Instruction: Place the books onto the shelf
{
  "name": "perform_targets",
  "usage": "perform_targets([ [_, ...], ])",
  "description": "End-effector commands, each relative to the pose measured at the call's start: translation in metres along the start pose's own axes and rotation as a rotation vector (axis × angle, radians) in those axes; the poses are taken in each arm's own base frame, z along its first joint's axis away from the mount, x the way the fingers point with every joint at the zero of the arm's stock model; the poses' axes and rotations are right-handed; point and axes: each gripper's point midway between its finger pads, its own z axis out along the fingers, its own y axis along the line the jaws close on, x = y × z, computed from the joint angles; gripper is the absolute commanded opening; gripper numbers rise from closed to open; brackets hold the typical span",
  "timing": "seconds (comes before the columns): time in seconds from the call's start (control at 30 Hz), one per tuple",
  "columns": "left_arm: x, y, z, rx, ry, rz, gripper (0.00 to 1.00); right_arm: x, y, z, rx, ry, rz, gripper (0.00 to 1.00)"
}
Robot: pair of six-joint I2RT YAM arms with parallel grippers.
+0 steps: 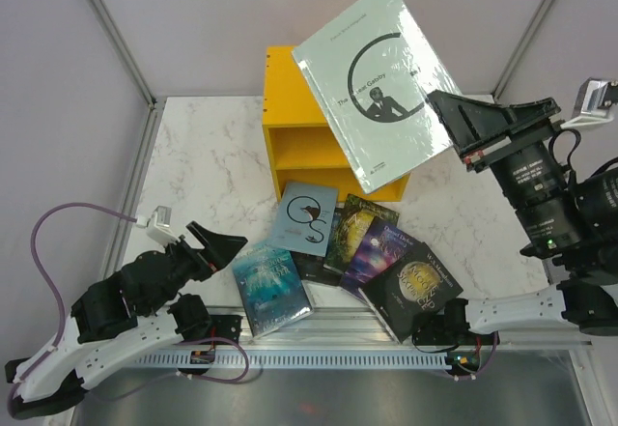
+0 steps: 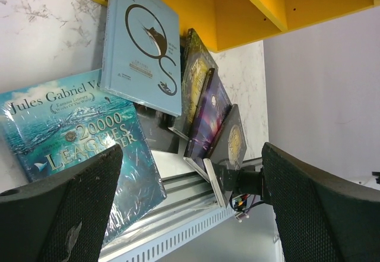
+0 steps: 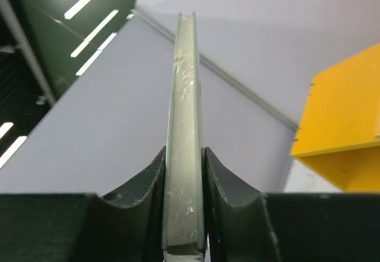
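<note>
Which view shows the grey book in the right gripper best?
Top external: the grey book shows nearly its whole cover, held aloft and overlapping the shelf, one corner in the right gripper. Right wrist shows only its edge, pinched between the fingers. Left wrist misses it.

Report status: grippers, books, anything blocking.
Right gripper shut on grey book, held high near yellow shelf. Left gripper open, empty. Other books fanned across shelf front.
</note>
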Motion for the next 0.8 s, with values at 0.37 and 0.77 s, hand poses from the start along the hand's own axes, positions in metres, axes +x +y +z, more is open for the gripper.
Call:
perform_targets([
  [0.37, 0.013, -0.005, 0.017, -0.005, 0.032, -0.003, 1.0, -0.001, -0.055, 0.062, 0.26, -0.059, -0.514, 0.0],
  [0.77, 0.032, -0.04, 0.018, 0.181, 0.12, -0.012, 0.98, 0.01, -0.059, 0.066, -0.001, -0.021, -0.191, 0.0],
])
